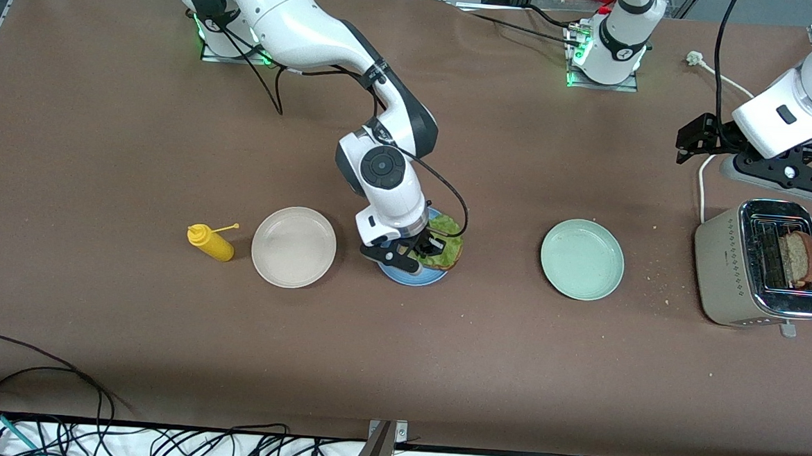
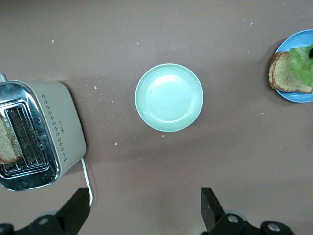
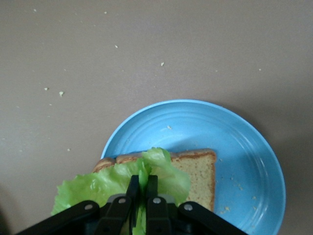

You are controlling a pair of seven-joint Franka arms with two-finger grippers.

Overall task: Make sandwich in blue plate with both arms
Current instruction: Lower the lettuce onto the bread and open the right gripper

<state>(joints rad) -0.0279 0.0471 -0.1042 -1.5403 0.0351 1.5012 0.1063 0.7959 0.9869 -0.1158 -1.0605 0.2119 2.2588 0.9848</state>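
Note:
The blue plate lies mid-table and holds one bread slice with the green lettuce leaf on it. My right gripper is over the plate, shut on the lettuce. In the right wrist view the fingers pinch a fold of the lettuce over the bread on the plate. A second bread slice stands in the toaster. My left gripper is open and empty above the table near the toaster; it also shows in the left wrist view.
A beige plate and a yellow squeeze bottle lie toward the right arm's end. A pale green plate lies between the blue plate and the toaster. Crumbs lie around the toaster. A white cord runs from it.

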